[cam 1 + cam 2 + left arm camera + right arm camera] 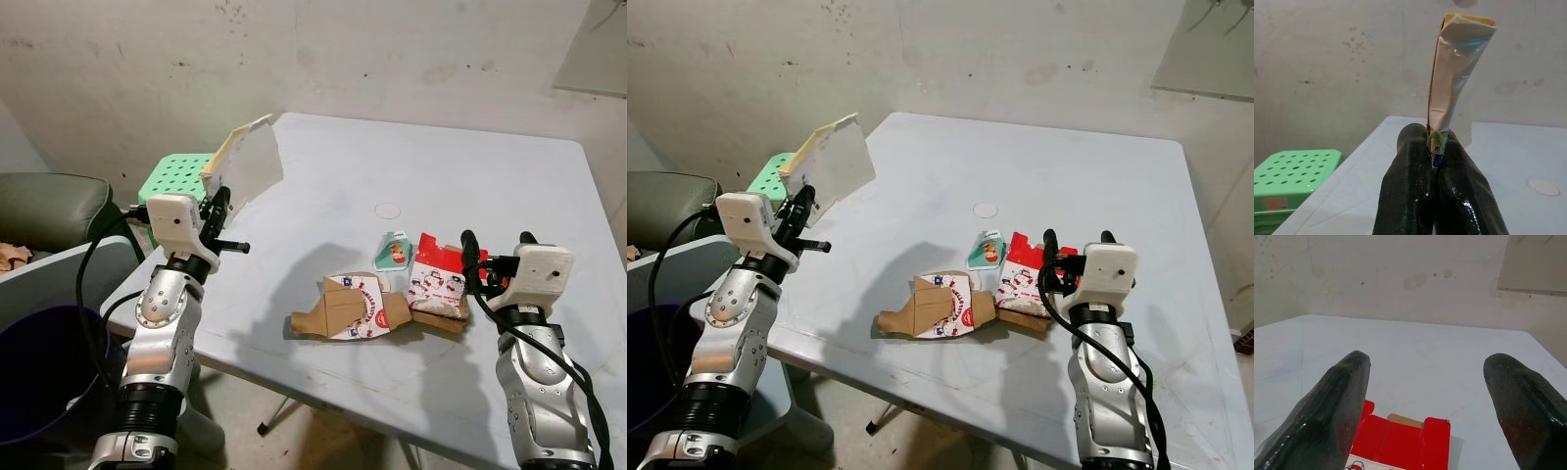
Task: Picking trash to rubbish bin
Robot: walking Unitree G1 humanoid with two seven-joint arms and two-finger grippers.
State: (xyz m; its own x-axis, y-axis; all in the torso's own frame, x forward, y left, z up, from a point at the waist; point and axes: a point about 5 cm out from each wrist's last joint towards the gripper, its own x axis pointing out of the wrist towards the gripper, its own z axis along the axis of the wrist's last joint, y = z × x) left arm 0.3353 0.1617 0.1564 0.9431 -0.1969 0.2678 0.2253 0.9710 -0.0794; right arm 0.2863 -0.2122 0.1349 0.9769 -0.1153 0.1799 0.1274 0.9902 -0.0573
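left gripper (217, 208) pinching flattened carton (247, 162) upright | bin (39, 372) at its 7 o'clock | right gripper (495, 245) spread over red box (438, 279)

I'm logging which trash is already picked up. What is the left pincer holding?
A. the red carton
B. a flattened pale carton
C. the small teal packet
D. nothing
B: the left pincer is shut on the flattened pale carton, lifted off the table.

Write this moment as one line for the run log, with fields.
left gripper: shut on flattened carton, lifted at table edge | right gripper: open over red carton | brown carton: on table
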